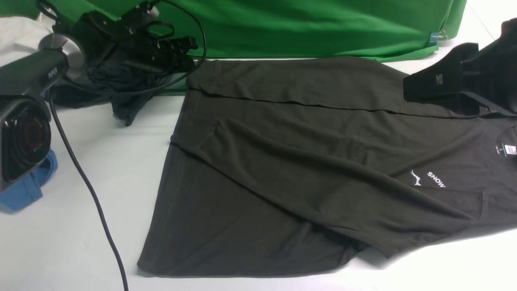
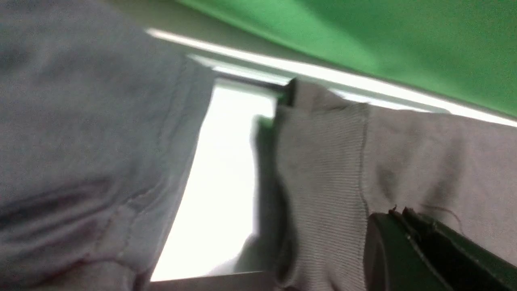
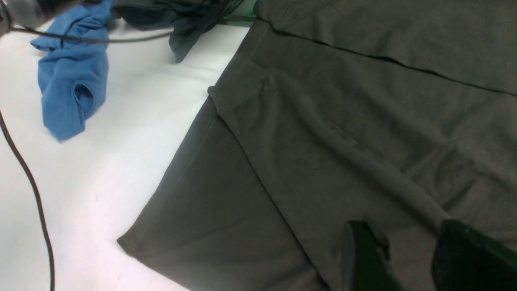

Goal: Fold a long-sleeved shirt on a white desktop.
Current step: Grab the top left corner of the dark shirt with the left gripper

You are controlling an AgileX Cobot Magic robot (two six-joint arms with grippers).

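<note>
The long-sleeved shirt [image 1: 282, 161] lies spread on the white desktop [image 1: 121, 161], neck label and "SNOW" lettering at the right, both sleeves folded across the body. My left gripper [image 1: 183, 54] is at the shirt's far left corner. In the left wrist view its fingers [image 2: 398, 212] are pressed together where the ribbed cuff [image 2: 323, 169] meets the sleeve, holding nothing. My right gripper [image 1: 428, 87] hovers over the far right shoulder. Its fingers stand apart [image 3: 408, 242] with flat shirt cloth [image 3: 323, 141] below them.
A smaller dark garment [image 1: 117, 89] is bunched under the left arm. A blue garment [image 1: 24, 190] lies at the left edge. A black cable [image 1: 93, 194] trails across the desktop to the front. The green backdrop [image 1: 303, 24] hangs along the far edge.
</note>
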